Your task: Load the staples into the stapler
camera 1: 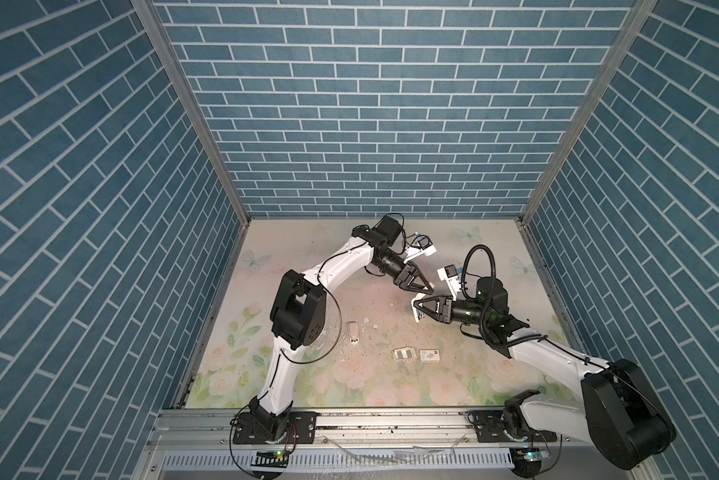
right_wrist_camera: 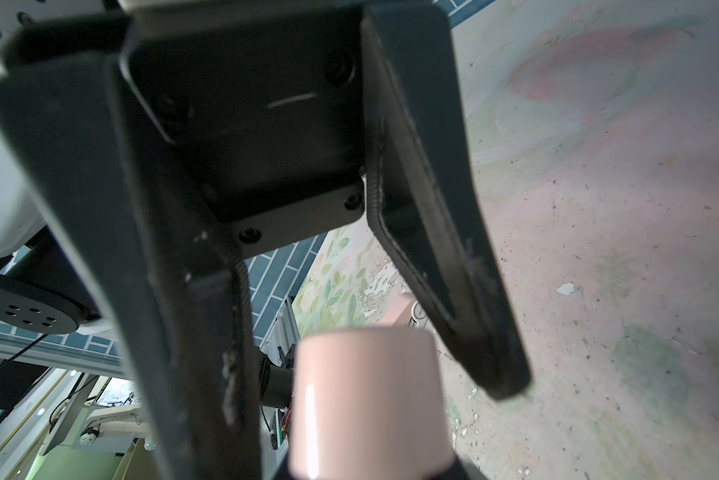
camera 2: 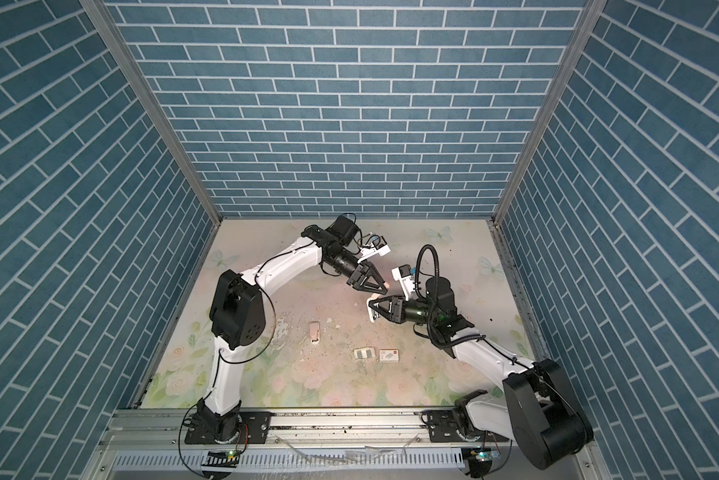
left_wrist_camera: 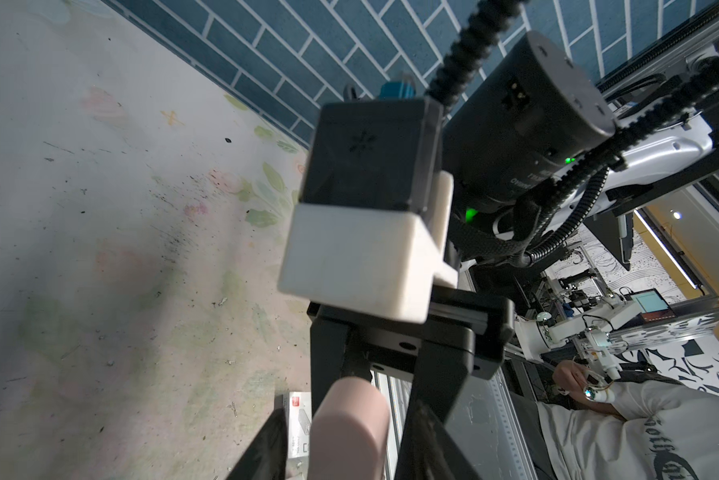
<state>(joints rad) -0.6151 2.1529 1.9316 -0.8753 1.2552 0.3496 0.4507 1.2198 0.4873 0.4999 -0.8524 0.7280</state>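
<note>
My right hand is closed on the stapler and holds it off the table, aimed at my left hand, I judge so its pink top can be worked open in the air. My left hand stands partly open with that pink end between its fingers, clamped on nothing that I can see. The staples lie in an open tray on the table, below my right hand and well apart, just beside a white box; a second stapler lies below my left hand, and nothing blocks either.
</note>
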